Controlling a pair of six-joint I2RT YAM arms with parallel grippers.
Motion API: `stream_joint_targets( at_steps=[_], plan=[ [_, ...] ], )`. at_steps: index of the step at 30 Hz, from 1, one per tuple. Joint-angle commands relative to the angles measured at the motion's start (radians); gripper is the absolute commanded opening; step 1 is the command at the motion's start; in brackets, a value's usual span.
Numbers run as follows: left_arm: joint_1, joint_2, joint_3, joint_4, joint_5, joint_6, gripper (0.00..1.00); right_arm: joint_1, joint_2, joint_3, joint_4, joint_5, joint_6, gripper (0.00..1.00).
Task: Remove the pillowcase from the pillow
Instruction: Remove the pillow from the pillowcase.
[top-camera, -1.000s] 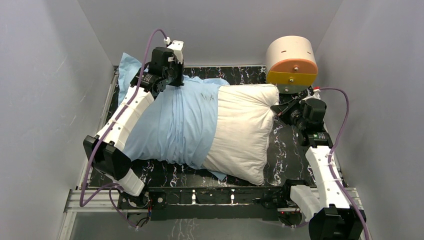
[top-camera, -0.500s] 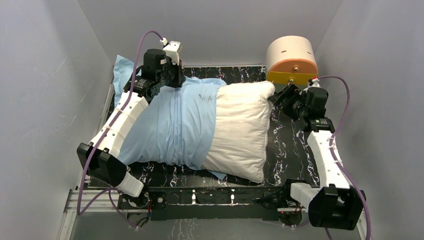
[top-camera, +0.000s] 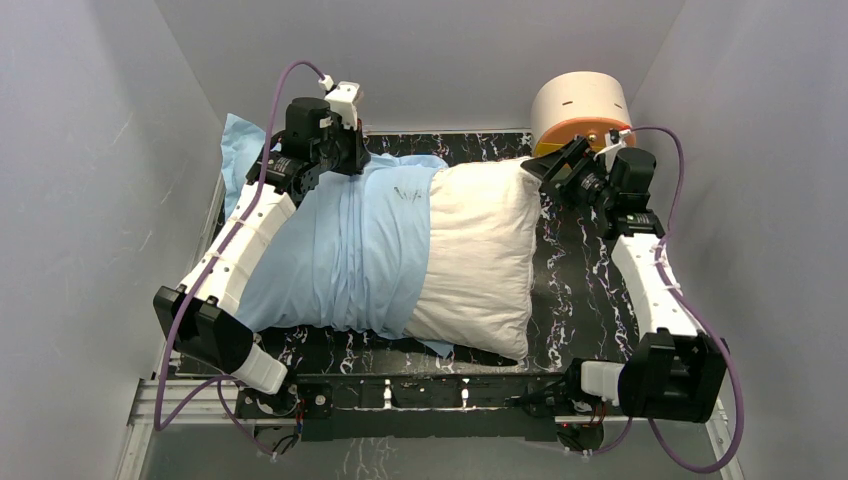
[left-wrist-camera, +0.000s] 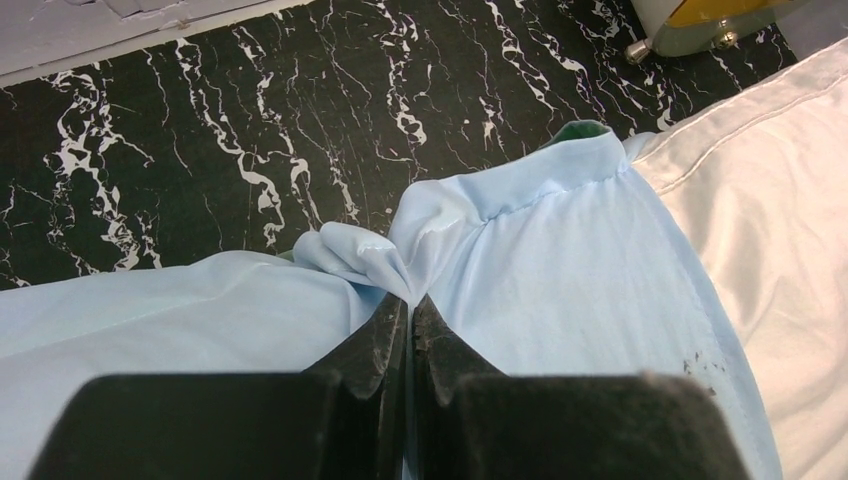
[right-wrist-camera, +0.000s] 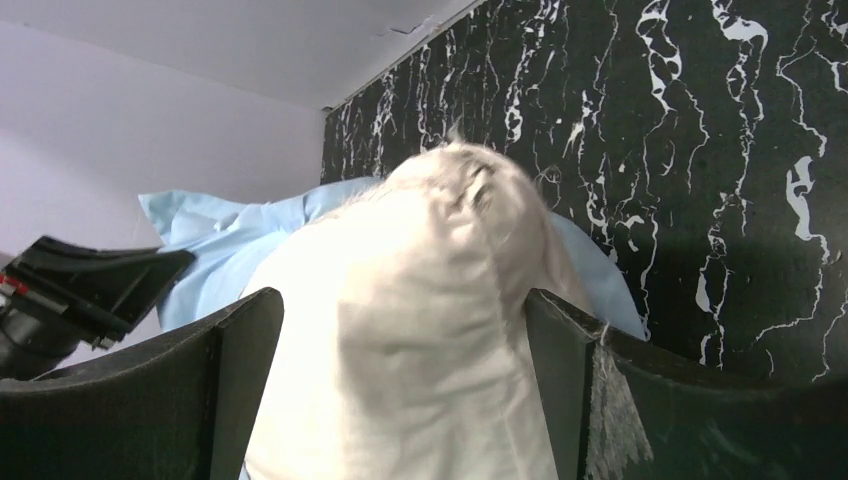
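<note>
One pillowcase (left-wrist-camera: 560, 260) fold is pinched in the left gripper (left-wrist-camera: 410, 300); the pillow (top-camera: 480, 250) corner is straddled by the right gripper's (right-wrist-camera: 395, 300) wide-spread jaws.

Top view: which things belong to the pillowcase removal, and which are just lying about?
Job: pillow; pillowcase, covering its left part; left gripper, shut on a pillowcase fold; right gripper, open around a pillow corner.
Lying about: cream-and-orange drum, far right; black marbled table.
</note>
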Motion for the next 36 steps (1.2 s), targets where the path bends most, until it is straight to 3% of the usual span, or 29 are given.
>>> stream_joint_targets(
  at_steps=[1, 4, 7, 9, 11, 12, 14, 15, 19, 23, 25, 26, 28, 30, 33, 36],
  plan=[
    [0.005, -0.022, 0.083, 0.033, -0.047, -0.010, 0.00, -0.001, 0.112, 0.092, -0.023, 0.026, 0.072, 0.98],
    [0.005, -0.023, 0.079, 0.019, -0.077, -0.002, 0.00, 0.016, 0.217, 0.181, -0.112, -0.028, 0.023, 0.99],
    [0.005, -0.044, 0.049, 0.048, -0.035, -0.034, 0.00, 0.147, 0.303, 0.283, -0.199, -0.002, -0.075, 0.97],
    [0.005, -0.045, 0.046, 0.045, -0.026, -0.039, 0.00, 0.192, 0.340, 0.375, -0.348, 0.128, -0.141, 0.77],
    [0.004, -0.046, 0.067, -0.008, -0.134, -0.013, 0.00, 0.165, 0.311, 0.378, -0.429, 0.302, -0.162, 0.56],
    [0.010, -0.052, 0.078, -0.032, -0.234, 0.005, 0.00, 0.133, 0.274, 0.347, -0.432, 0.385, -0.159, 0.34],
    [0.050, -0.064, 0.078, -0.054, -0.393, 0.028, 0.00, 0.033, 0.189, 0.250, -0.368, 0.399, -0.149, 0.06],
    [0.094, -0.070, 0.069, -0.055, -0.415, 0.027, 0.00, -0.014, 0.155, 0.219, -0.340, 0.382, -0.147, 0.00],
    [0.292, -0.062, 0.050, -0.091, -0.358, -0.039, 0.00, -0.067, 0.106, 0.197, -0.333, 0.319, -0.162, 0.00],
    [0.344, -0.060, 0.049, -0.120, -0.231, -0.039, 0.00, -0.070, 0.086, 0.188, -0.303, 0.244, -0.166, 0.00],
    [0.345, -0.045, 0.074, -0.145, -0.090, -0.057, 0.27, -0.070, 0.084, 0.182, -0.285, 0.178, -0.157, 0.00],
    [0.345, -0.045, 0.077, -0.139, -0.001, -0.079, 0.59, -0.069, 0.084, 0.176, -0.286, 0.156, -0.144, 0.00],
    [0.340, -0.058, 0.084, -0.112, 0.088, -0.125, 0.82, -0.069, 0.076, 0.150, -0.269, 0.127, -0.127, 0.00],
    [0.286, -0.075, 0.101, -0.087, 0.046, -0.128, 0.91, -0.069, 0.065, 0.131, -0.264, 0.131, -0.127, 0.00],
    [0.074, -0.080, 0.145, -0.087, -0.146, -0.068, 0.92, -0.069, 0.062, 0.123, -0.271, 0.112, -0.141, 0.00],
    [-0.116, -0.052, 0.143, -0.096, -0.167, -0.060, 0.93, -0.068, 0.071, 0.120, -0.276, 0.078, -0.153, 0.00]
  ],
)
